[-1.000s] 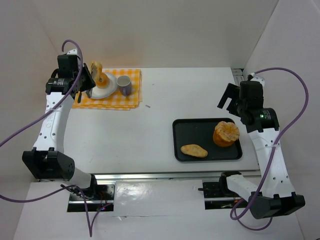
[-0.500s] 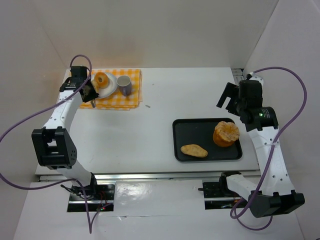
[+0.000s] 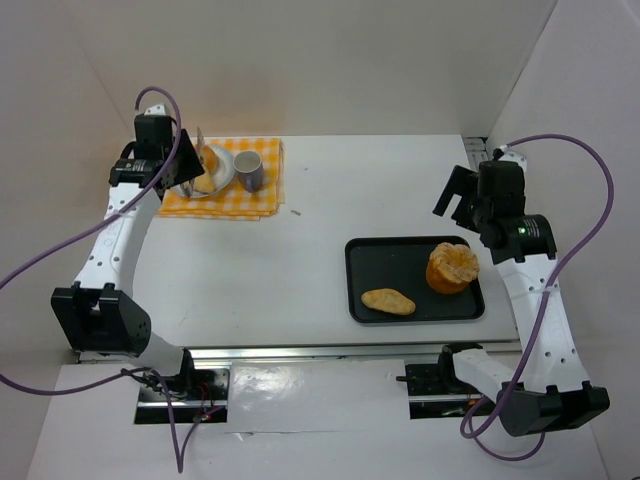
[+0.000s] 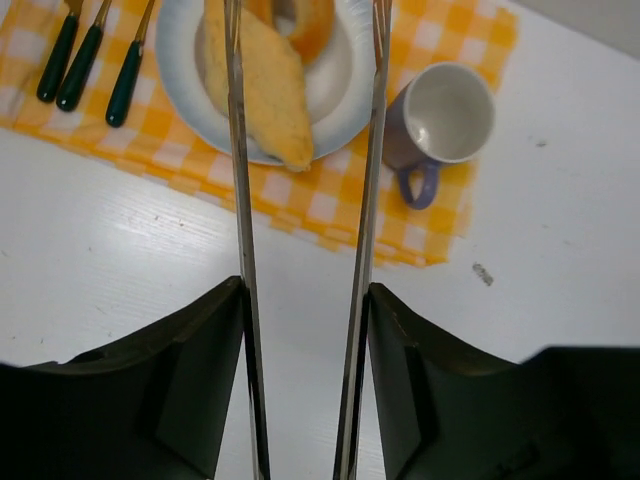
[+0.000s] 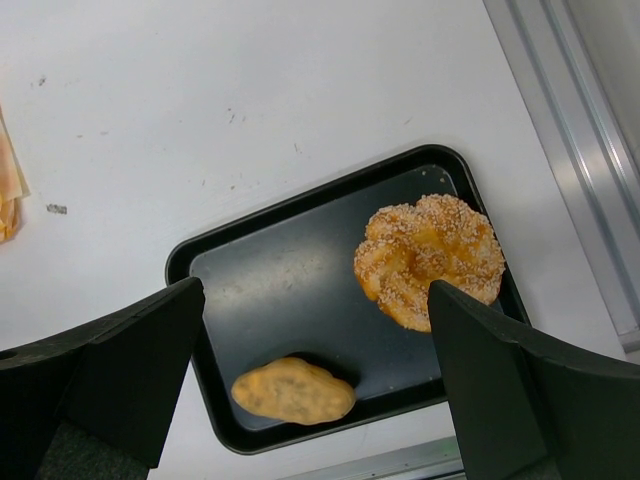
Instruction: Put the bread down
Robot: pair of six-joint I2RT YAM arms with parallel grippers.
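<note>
Step in hand, as judged: release of the bread slice (image 4: 272, 90) onto the plate (image 4: 180, 70), close to done. The left claw (image 3: 196, 160) is spread and nothing is clamped. Its thin fingers (image 4: 239, 180) run up the middle of the left wrist view.

To be done well: fingers kept apart and the claw lifted straight off, with no sideways sweep. The frame-left finger crosses the slice's edge and could drag it over the rim. The mug (image 4: 440, 115), just frame-right of the plate on the checked cloth (image 4: 330, 205), should be cleared.

Near to far in the wrist view: bare bench (image 4: 120, 250), cloth edge, then the plate at top centre. The bread slice lies flat on it, mostly between the fingers, with its tip toward the near rim. Contact with the finger cannot be told. A ring-shaped pastry (image 4: 305, 20) sits behind, at the top edge.

The right claw (image 5: 315, 390) is spread wide and holds nothing, above the black tray (image 5: 290, 270) at the lower right of the top view.
</note>
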